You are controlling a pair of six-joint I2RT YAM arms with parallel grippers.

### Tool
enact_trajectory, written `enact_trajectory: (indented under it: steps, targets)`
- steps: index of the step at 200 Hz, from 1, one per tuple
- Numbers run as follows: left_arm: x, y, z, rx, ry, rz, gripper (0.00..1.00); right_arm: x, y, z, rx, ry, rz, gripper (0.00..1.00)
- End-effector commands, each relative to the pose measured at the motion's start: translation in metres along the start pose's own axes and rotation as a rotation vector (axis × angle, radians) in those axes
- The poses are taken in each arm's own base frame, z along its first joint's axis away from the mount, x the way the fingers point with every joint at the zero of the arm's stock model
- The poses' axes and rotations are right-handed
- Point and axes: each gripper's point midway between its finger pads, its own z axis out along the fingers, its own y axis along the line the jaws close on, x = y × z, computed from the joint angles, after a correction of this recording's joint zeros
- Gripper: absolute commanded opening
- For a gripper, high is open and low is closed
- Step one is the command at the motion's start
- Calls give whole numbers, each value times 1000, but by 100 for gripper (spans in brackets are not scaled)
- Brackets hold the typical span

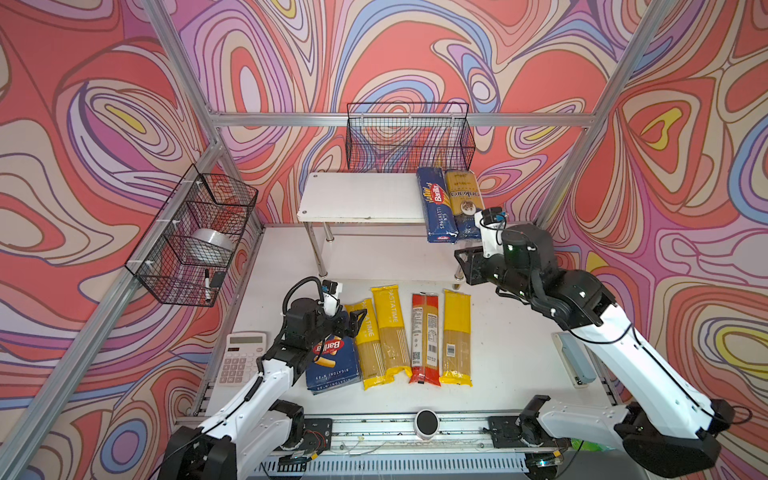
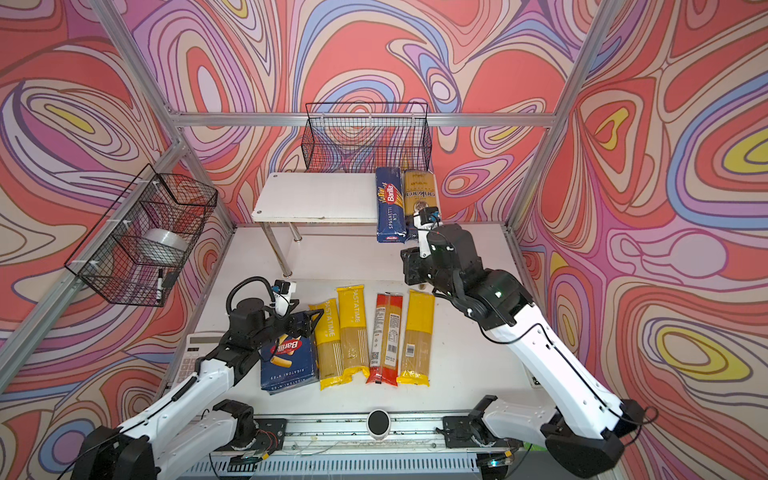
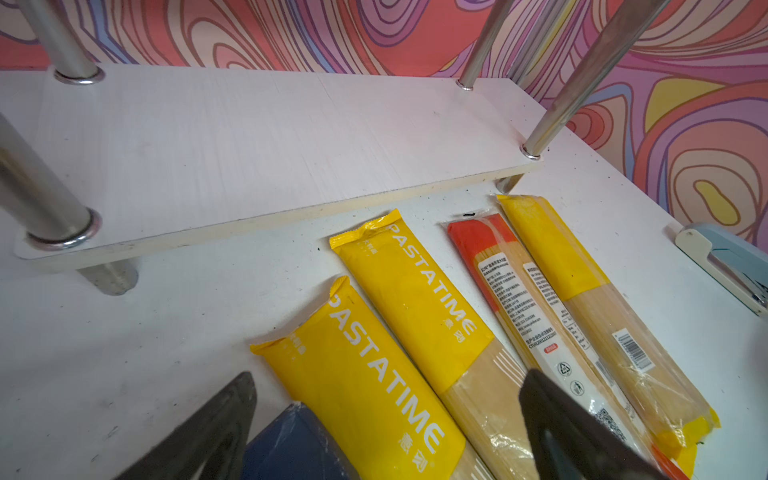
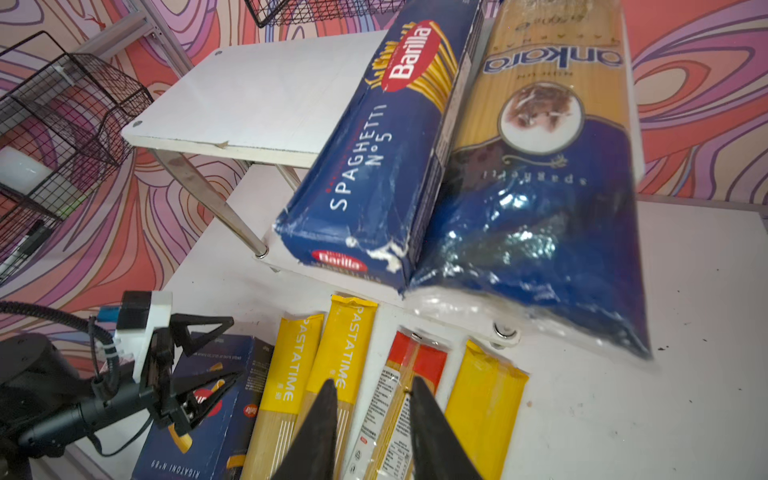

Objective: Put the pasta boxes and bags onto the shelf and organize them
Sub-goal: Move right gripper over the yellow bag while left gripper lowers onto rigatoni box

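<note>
Four slim, glossy plastic bags [image 1: 424, 338]

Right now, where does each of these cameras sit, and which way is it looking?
Both top views: high above the front edge, looking down and back at the table, shelf, left gripper and right gripper.
Left wrist: on the left arm, facing the shelf's lower board and yellow bags; its open fingers show.
Right wrist: on the right arm, facing the spaghetti box and gold-and-navy bag on the top board; its fingers show.
Shared: both wrist views see the red bag.
</note>
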Motion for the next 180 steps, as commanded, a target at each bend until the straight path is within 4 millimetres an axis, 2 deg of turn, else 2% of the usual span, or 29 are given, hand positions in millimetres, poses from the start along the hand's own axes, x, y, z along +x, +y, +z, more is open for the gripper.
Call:
enact_trajectory:
  steps: [1, 48, 71, 104, 132, 139, 153, 161, 180]
  targets:
    - [-18, 7, -15, -85, -27, -6, 100, 22, 0, -1, -26, 62, -12, 31]
    - [-19, 29, -48, -261, -66, -93, 100, 68, -1, 15, -95, 69, 59, 38]
    - [-14, 37, -60, -324, -57, -101, 100, 96, -23, 18, -15, 81, 94, 39]
    - [-3, 46, -58, -371, -12, -99, 100, 132, -31, 31, -20, 103, 185, 43]
    - [5, 61, -57, -452, 24, -55, 100, 148, -32, 49, -15, 128, 212, 50]
    - [6, 64, -58, -469, 30, -44, 100, 153, -33, 55, -3, 142, 216, 54]
    - [8, 69, -59, -499, 40, -27, 100, 165, -32, 69, -4, 188, 202, 57]
    - [9, 71, -59, -509, 39, -19, 100, 173, -32, 77, 2, 218, 197, 64]
    - [14, 75, -57, -518, 21, -15, 100, 189, -30, 93, 5, 284, 190, 72]
